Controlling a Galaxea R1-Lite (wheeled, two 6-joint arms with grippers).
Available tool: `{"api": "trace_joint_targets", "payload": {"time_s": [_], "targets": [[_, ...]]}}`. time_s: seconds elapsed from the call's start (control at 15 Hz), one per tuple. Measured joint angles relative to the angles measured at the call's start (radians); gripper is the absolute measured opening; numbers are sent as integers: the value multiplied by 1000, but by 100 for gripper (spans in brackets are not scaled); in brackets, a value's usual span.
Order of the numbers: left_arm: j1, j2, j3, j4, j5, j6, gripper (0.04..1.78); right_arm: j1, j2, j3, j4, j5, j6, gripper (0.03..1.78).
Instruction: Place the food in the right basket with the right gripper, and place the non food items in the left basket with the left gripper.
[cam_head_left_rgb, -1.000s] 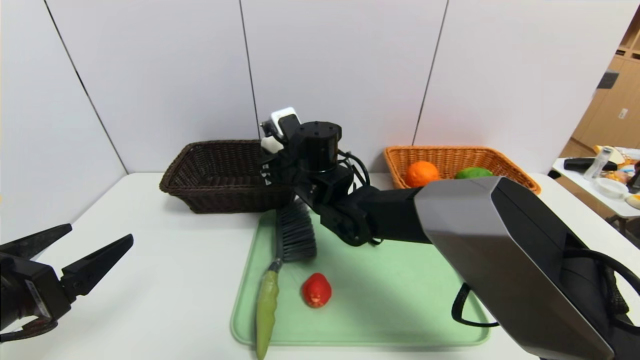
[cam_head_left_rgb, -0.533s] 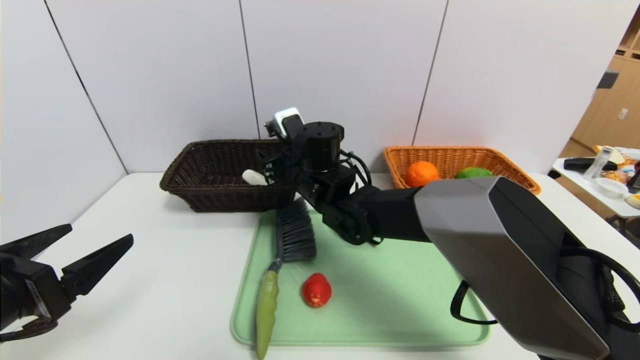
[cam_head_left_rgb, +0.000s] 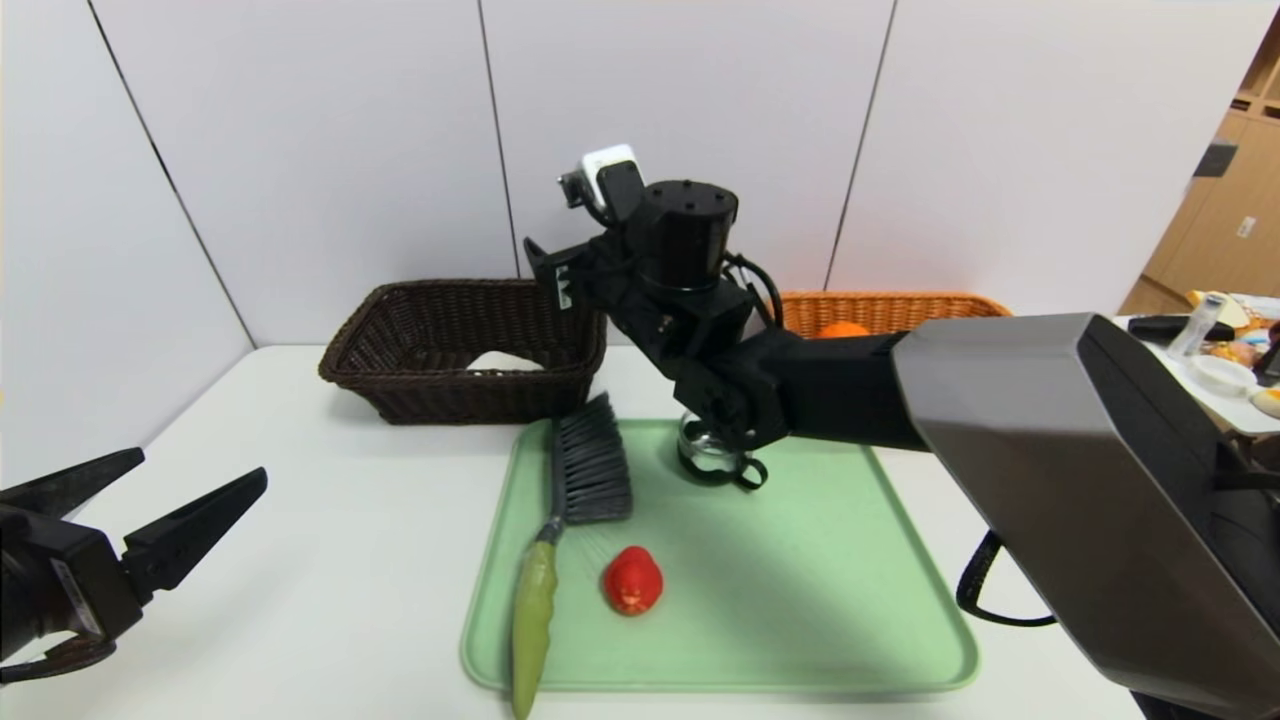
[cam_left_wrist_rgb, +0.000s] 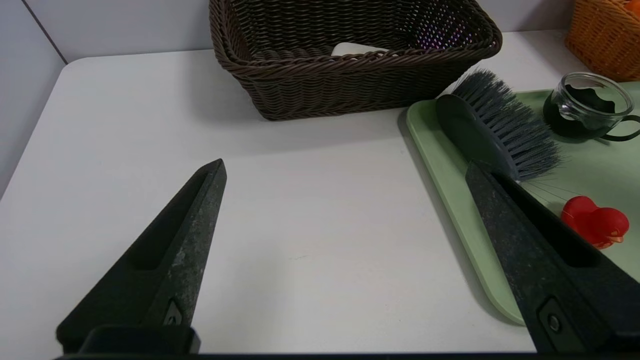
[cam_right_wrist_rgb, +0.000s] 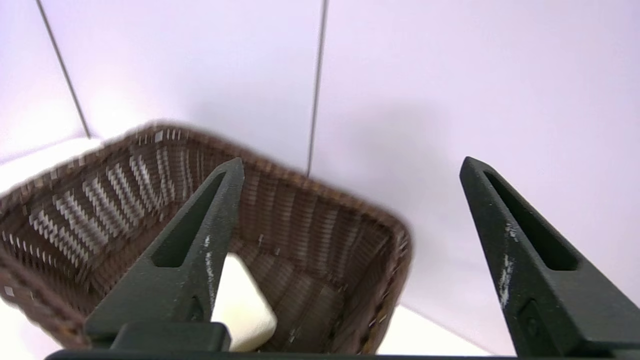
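Observation:
My right gripper (cam_right_wrist_rgb: 352, 161) hangs open and empty above the right end of the dark brown left basket (cam_head_left_rgb: 450, 395). A white rounded bar (cam_head_left_rgb: 505, 362) lies inside that basket. On the green tray (cam_head_left_rgb: 800, 620) lie the grey-bristled brush (cam_head_left_rgb: 590, 470) with its green handle, the red duck-like toy (cam_head_left_rgb: 632, 580) and the glass cup (cam_head_left_rgb: 712, 452). The orange-tan right basket (cam_head_left_rgb: 900, 308) stands behind my right arm, and only a sliver of the orange (cam_head_left_rgb: 842, 329) shows. My left gripper (cam_head_left_rgb: 200, 465) stays open and empty low at the near left.
The white table (cam_head_left_rgb: 330, 520) ends at white wall panels just behind both baskets. My right arm's grey shell (cam_head_left_rgb: 1080, 470) spans the right side above the tray. A side table with clutter (cam_head_left_rgb: 1215, 360) stands at the far right.
My right gripper opened and let the white bar fall into the dark basket. It then rose and drew back to the right, uncovering the glass cup. The left arm has not moved.

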Motion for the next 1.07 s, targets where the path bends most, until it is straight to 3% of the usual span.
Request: {"api": "trace_joint_targets", "payload": {"time_s": [0.27, 0.4, 0.53, 0.87, 1.07], "targets": [[0, 0, -4, 0, 0, 0, 169, -27, -86, 29, -3, -3, 0, 159], [0, 0, -4, 0, 0, 0, 169, -52, -145, 126, -29, 3, -3, 162], [0, 0, -2, 0, -1, 0, 169, -84, -214, 291, -101, 25, -10, 164], [0, 0, -2, 0, -1, 1, 169, -157, -420, 811, -365, 135, -10, 167], [0, 0, -1, 1, 0, 1, 169, -184, -517, 1093, -555, 168, 9, 168]]}}
